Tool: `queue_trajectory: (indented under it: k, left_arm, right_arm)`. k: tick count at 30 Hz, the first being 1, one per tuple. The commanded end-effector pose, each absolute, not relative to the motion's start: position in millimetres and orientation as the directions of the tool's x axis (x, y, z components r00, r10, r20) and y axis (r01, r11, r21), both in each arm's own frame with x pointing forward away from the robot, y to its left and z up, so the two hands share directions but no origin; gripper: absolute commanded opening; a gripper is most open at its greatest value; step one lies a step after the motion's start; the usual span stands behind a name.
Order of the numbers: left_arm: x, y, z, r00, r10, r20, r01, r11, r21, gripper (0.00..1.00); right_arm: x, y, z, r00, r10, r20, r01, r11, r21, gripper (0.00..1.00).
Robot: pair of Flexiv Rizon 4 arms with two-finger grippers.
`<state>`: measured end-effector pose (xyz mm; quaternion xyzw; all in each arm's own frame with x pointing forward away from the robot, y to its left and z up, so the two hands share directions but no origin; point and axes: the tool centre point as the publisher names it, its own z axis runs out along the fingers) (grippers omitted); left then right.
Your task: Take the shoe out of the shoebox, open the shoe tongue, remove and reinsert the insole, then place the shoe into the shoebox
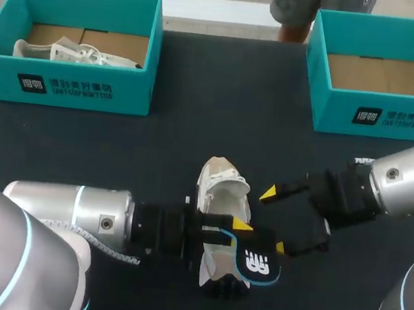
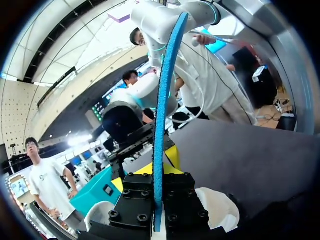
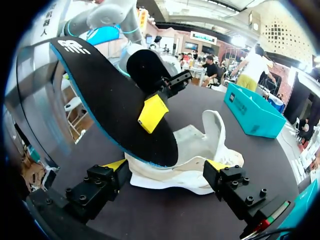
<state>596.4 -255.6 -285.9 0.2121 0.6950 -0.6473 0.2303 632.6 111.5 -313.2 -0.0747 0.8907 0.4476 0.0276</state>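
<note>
Insole (image 1: 254, 265) out, pinched in my left gripper (image 1: 237, 233); right gripper (image 1: 274, 220) wide open, gripping nothing, at shoe's (image 1: 221, 191) 3 o'clock. Next, I judge: reinsert.

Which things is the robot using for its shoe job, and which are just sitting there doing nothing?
For the job: white shoe on the table; black insole, held by the left gripper; right gripper, open beside the shoe; empty shoebox, probably where the shoe goes back.

Just lying about: other shoebox; second shoe inside it.
</note>
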Motion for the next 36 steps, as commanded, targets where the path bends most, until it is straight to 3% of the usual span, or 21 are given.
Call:
queue_trajectory:
  k: [1, 36]
  left_arm:
    - [597.3, -258.2, -294.5, -0.802, -0.009, -0.598, 0.596, 0.070, -0.800, 0.00]
    - [591.5, -237.7, -307.1, -0.794, -0.014, -0.607, 0.607, 0.031, -0.794, 0.00]
  right_arm:
    - [631.4, 113.1, -313.4, -0.987, -0.107, -0.117, -0.157, 0.592, 0.790, 1.00]
    - [631.4, 113.1, -313.4, -0.987, -0.107, -0.117, -0.157, 0.592, 0.790, 1.00]
